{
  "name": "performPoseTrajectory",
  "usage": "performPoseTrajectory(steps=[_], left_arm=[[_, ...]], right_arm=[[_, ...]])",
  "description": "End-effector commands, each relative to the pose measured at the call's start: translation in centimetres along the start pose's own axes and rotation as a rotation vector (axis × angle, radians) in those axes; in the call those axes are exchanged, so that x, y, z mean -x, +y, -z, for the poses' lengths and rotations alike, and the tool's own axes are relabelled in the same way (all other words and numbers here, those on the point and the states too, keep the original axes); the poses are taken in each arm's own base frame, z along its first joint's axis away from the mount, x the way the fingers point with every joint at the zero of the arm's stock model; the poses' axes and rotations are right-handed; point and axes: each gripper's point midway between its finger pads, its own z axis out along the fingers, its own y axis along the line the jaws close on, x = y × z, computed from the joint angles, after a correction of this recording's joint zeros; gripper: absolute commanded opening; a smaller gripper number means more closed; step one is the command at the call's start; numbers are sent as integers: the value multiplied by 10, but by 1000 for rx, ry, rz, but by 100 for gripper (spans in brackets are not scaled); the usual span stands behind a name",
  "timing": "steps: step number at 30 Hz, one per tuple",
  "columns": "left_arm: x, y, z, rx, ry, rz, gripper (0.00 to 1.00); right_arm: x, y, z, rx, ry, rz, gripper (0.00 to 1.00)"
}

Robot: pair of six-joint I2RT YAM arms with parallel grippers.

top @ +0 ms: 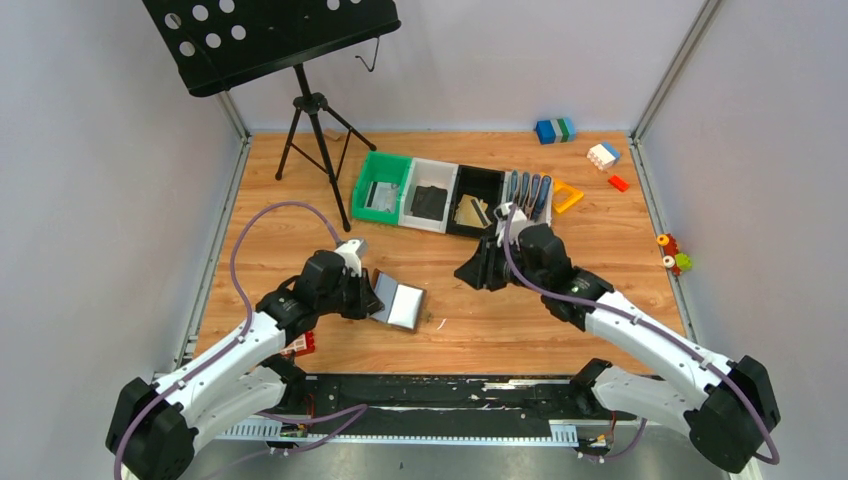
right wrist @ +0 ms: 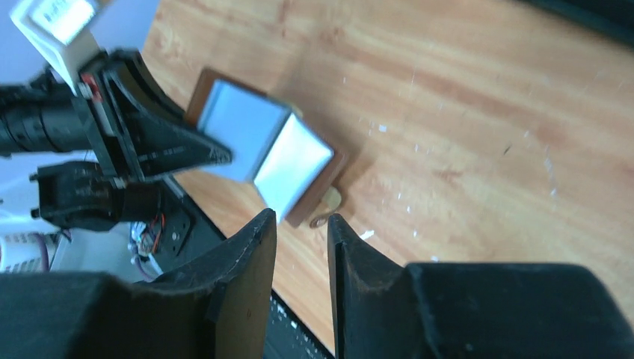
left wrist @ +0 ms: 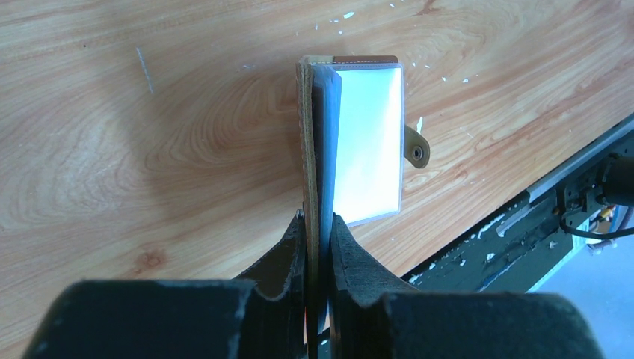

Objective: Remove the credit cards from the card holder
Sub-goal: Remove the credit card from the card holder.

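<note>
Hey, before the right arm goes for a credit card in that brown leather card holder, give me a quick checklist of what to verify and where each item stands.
1. Grip of the left pincer on the card holder edge: ok, clamped.
2. Holder open above the table, pockets exposed: ok.
3. The right pincer empty, jaws slightly apart: ok.
4. Right pincer reaching a pocket: not ok, it hangs clear of the holder.
5. Card edge to grab: cannot tell, pockets glare.
</note>
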Motion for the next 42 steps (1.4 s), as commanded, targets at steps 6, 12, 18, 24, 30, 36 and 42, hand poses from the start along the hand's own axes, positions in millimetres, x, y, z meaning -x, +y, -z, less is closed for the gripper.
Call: performPoseTrajectory(steps=[6,12,18,24,30,36,42], left_arm=[[13,-14,5,-54,-24,-25,0],[11,-10,2,-30,-10,-16,0],[2,-11,-9,-40,22,11,0],[-5,-16,-20,-56,53,13,2],[-6,-16,-24,-54,71,5,9],[-7,-17,-23,-57,79,7,32],[-5,-23,-19,-77,75,6,39]], right_arm=[[-40,38,-11,111,25,-67,32],[-62,71,-36,160,89,-58,30],[-80,76,-72,135,118,-119,22],[-104,67,-106,107,176,-162,8],[-135,40,-127,-3,264,-172,0],[-160,19,-135,-73,331,-178,0],[-166,15,-135,-79,343,-178,0]])
